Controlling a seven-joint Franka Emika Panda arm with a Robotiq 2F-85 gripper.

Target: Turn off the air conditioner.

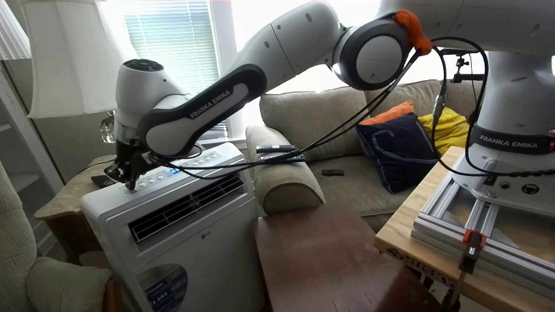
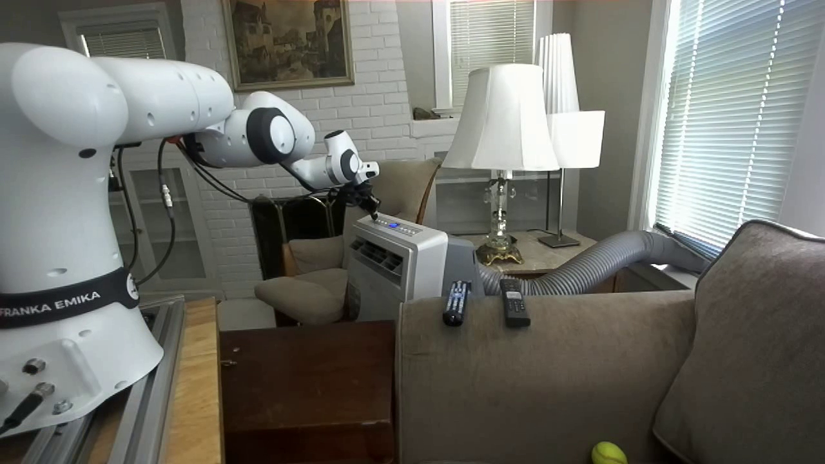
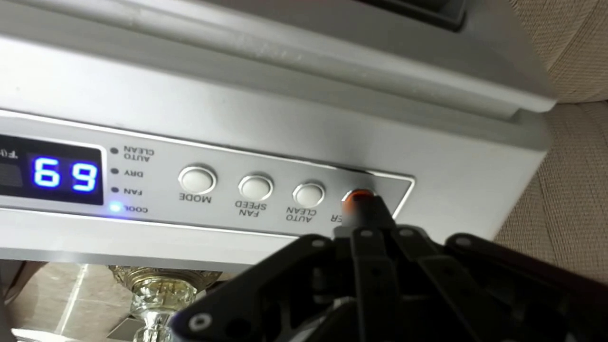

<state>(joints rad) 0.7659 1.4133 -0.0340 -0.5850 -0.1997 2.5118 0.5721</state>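
Right at one air conditioner (image 1: pixel 186 249), one closed end effector (image 3: pixel 373 214)

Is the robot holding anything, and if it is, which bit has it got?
Nothing that I can see. The gripper looks shut with nothing gripped, its tips at the orange button on top of the air conditioner.

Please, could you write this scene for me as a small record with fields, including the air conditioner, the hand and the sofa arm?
Appliance: white air conditioner
Display: lit blue, reading 69
Mode light: COOL, lit
Hand: closed, over the orange button; whether it presses cannot be told
Button label: mostly hidden, ending in "ER"
Sofa arm: bears two remotes
Task status: apparently not yet off, since the display is lit
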